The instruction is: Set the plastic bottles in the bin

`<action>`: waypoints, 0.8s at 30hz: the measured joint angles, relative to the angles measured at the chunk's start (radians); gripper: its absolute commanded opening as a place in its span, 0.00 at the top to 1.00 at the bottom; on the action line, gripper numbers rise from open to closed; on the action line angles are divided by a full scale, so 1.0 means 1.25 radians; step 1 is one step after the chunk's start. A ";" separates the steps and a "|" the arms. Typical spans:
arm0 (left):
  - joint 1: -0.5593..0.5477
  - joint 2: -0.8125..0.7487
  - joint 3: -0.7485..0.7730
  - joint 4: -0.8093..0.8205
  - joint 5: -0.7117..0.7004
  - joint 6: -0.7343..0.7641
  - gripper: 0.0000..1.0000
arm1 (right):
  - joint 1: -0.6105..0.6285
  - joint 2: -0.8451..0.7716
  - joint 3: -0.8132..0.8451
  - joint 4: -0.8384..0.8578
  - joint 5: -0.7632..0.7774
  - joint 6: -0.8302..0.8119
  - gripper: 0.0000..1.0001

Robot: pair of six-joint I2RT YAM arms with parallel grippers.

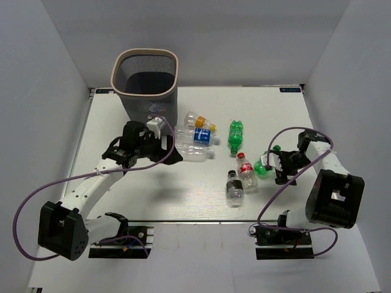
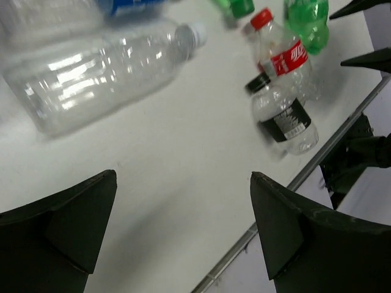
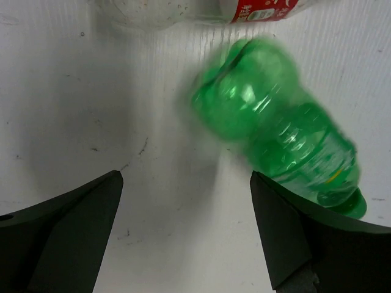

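The bin [image 1: 146, 78], dark mesh with a beige rim, stands at the far left. Several plastic bottles lie on the table: an orange-capped one [image 1: 199, 120], a blue-labelled one [image 1: 197, 135], a clear one [image 1: 197, 152], a green one [image 1: 236, 134], a red-labelled one [image 1: 246, 171], a black-labelled one [image 1: 234, 187] and a second green one [image 1: 263, 166]. My left gripper [image 1: 173, 157] is open and empty [image 2: 183, 177], beside the clear bottle [image 2: 104, 73]. My right gripper [image 1: 278, 165] is open and empty [image 3: 186, 177]. The green bottle [image 3: 281, 128] lies just ahead, by its right finger.
The white table [image 1: 183, 201] ends in a metal front edge [image 2: 305, 174]. Grey walls enclose the left, back and right. The red-labelled bottle [image 2: 284, 58] and black-labelled bottle [image 2: 284, 116] lie together between the two arms. Purple cables loop off both arms.
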State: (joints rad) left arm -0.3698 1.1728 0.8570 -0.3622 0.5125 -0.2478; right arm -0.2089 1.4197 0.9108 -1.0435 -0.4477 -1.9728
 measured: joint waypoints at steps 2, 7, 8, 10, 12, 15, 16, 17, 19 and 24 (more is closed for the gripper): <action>-0.011 -0.017 -0.040 -0.001 -0.003 -0.017 0.00 | 0.005 -0.004 -0.026 0.036 -0.004 -0.001 0.10; -0.036 -0.048 -0.089 0.005 -0.017 -0.055 0.00 | 0.009 -0.004 -0.029 0.135 -0.015 -0.002 0.10; -0.040 -0.051 -0.092 0.005 -0.021 -0.060 0.00 | 0.009 -0.003 -0.028 0.146 -0.018 -0.002 0.10; -0.049 -0.056 -0.093 0.006 -0.026 -0.069 0.00 | 0.007 0.001 -0.017 0.146 -0.028 -0.002 0.10; -0.056 -0.058 -0.093 0.010 -0.030 -0.076 0.00 | 0.006 0.016 0.020 0.134 -0.049 -0.002 0.10; -0.067 -0.056 -0.098 0.019 -0.035 -0.087 0.00 | 0.006 0.031 0.070 0.136 -0.085 -0.002 0.10; -0.071 -0.052 -0.100 0.022 -0.036 -0.090 0.00 | 0.006 0.032 0.078 0.137 -0.096 -0.002 0.10; -0.075 -0.047 -0.101 0.023 -0.037 -0.093 0.00 | 0.007 0.034 0.081 0.138 -0.105 -0.003 0.10; -0.082 -0.030 -0.103 0.028 -0.040 -0.096 0.00 | 0.008 0.038 0.082 0.133 -0.113 -0.003 0.10; -0.105 0.009 -0.103 0.039 -0.043 -0.102 0.00 | 0.013 0.076 0.082 0.120 -0.114 -0.005 0.10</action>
State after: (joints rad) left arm -0.5014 1.1835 0.7284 -0.3138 0.4583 -0.3752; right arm -0.1932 1.5146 1.0134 -0.8936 -0.5900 -1.9785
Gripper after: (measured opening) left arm 0.995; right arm 0.904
